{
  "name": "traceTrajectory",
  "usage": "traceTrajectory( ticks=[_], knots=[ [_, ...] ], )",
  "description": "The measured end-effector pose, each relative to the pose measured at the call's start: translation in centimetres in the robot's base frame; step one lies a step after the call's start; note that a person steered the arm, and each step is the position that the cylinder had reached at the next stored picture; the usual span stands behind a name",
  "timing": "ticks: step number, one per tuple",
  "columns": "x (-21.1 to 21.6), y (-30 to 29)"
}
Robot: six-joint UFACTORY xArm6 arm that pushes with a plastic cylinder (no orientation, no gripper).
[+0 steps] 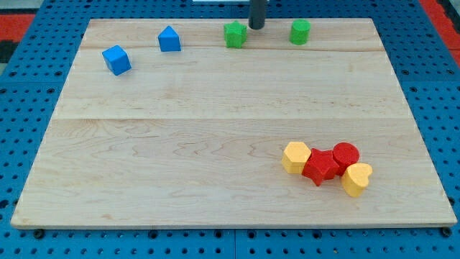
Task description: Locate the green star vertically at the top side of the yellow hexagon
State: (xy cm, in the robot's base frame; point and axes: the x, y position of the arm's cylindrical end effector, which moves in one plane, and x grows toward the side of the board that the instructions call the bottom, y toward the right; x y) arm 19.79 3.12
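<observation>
The green star (pixel 235 34) lies near the view's top edge of the wooden board, a little left of centre. My tip (pixel 255 26) is just to its right and slightly above it, very close to the star; I cannot tell if it touches. The yellow hexagon (pixel 296 156) lies far below at the view's lower right, at the left end of a cluster of blocks.
A green cylinder (pixel 300 32) sits right of my tip. A blue house-shaped block (pixel 169 39) and a blue cube (pixel 116 60) lie at the top left. A red star (pixel 320 167), a red cylinder (pixel 346 155) and a yellow heart (pixel 356 178) touch beside the hexagon.
</observation>
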Motion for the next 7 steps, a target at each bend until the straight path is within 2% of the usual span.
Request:
traceTrajectory(
  ticks=[1,2,4,5,7],
  knots=[
    [-0.5,-6.8],
    [2.2,-6.5],
    [3.3,2.1],
    [5.7,2.9],
    [14.7,3.5]
  ],
)
